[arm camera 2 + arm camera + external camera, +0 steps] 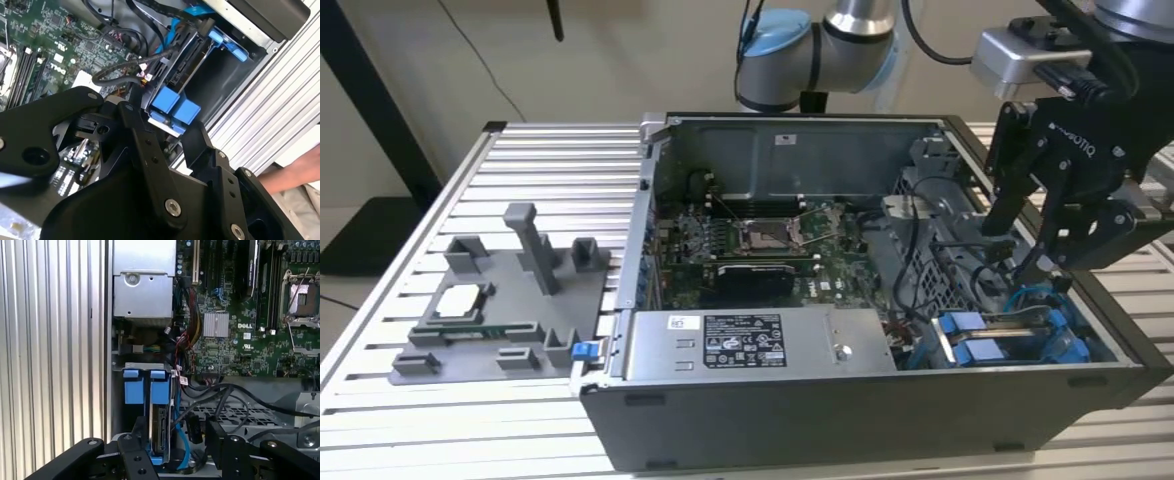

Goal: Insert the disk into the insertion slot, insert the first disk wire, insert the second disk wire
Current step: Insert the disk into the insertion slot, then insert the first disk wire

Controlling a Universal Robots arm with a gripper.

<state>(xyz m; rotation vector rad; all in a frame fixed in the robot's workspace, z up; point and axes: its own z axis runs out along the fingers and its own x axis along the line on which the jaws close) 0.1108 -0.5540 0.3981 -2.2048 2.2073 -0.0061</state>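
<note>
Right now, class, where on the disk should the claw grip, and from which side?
The disk stands on edge inside the insertion slot, narrow edge facing the case's open side; so probably come from that side and pinch across its thickness.

An open computer case (854, 420) is seen on the slatted bench (520, 150), with the black end effector (1014, 255) held over the blue-fitted drive bay (1001, 340) at the exterior view's right.
</note>
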